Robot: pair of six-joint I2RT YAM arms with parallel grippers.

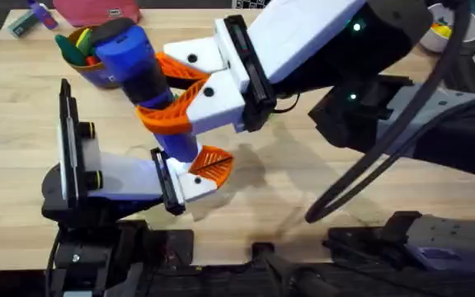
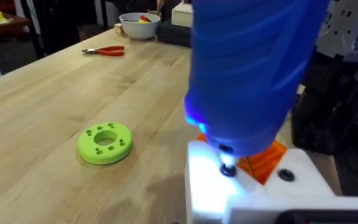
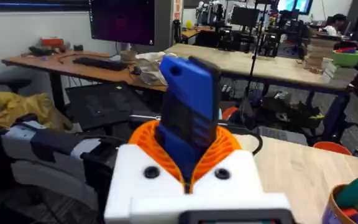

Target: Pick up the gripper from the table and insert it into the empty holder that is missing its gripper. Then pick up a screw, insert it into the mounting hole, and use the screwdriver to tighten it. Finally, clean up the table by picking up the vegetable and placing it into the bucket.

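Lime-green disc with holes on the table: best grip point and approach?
Come straight down from above and pinch the lime-green disc across its outer rim. It lies flat on the table, so its side wall is low and a sideways approach would likely scrape the wood. One finger in the centre hole and one outside the rim may also work.
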